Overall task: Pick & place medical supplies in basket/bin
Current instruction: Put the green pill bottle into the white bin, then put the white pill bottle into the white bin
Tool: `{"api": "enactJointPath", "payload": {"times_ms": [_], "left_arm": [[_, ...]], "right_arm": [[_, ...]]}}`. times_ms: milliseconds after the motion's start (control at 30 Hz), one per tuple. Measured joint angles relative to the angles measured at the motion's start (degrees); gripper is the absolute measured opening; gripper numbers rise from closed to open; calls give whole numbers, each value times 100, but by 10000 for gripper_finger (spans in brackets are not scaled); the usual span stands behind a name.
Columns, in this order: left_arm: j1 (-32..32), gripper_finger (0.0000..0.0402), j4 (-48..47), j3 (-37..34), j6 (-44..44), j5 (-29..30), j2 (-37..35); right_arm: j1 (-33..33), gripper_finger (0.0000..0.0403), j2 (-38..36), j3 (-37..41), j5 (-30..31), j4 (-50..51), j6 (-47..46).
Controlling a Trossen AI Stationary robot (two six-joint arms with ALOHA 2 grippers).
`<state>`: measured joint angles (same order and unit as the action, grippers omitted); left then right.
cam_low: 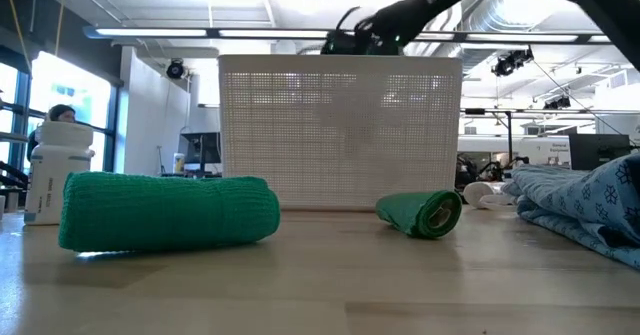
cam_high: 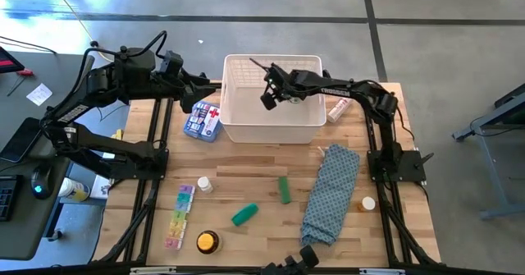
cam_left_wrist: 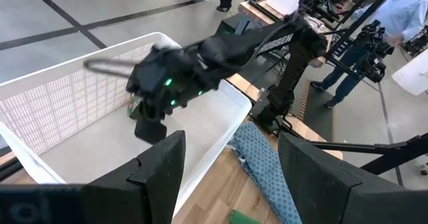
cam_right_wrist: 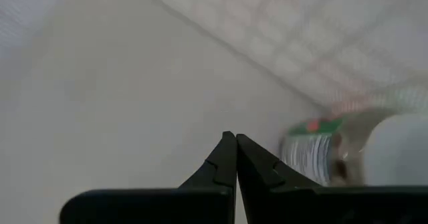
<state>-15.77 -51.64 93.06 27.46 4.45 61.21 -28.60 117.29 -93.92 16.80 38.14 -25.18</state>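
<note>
Closest to the low camera, a green roll [cam_low: 168,210] is lying at lower left, nowhere near packed yet. The right gripper [cam_high: 269,97] is hanging over the white basket [cam_high: 238,130] at top centre, jaws pressed together on nothing, and a white-capped bottle [cam_right_wrist: 348,154] is sitting on the basket floor beside it. Looks like a drop just finishing. The left gripper [cam_left_wrist: 231,177], jaws apart, is waiting by the basket's left side. Next I'd guess the right arm lifts out and goes for another item.
</note>
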Motion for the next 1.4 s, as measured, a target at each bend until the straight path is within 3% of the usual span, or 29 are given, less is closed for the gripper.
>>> {"api": "enactJointPath", "payload": {"times_ms": [700, 900, 1167, 1400], "left_arm": [[2, 271, -256, -1, 4, 2, 2], [2, 271, -254, -1, 4, 2, 2], [2, 271, -254, 0, 8, 4, 2], [2, 271, -254, 0, 185, 375, -11]], "right_arm": [[17, 0, 142, 3, 1710, 850, 86], [22, 0, 142, 3, 1672, 845, -22], [83, 0, 114, -24, 1070, 610, -37], [172, 0, -478, -54, 852, 421, 12]]}}
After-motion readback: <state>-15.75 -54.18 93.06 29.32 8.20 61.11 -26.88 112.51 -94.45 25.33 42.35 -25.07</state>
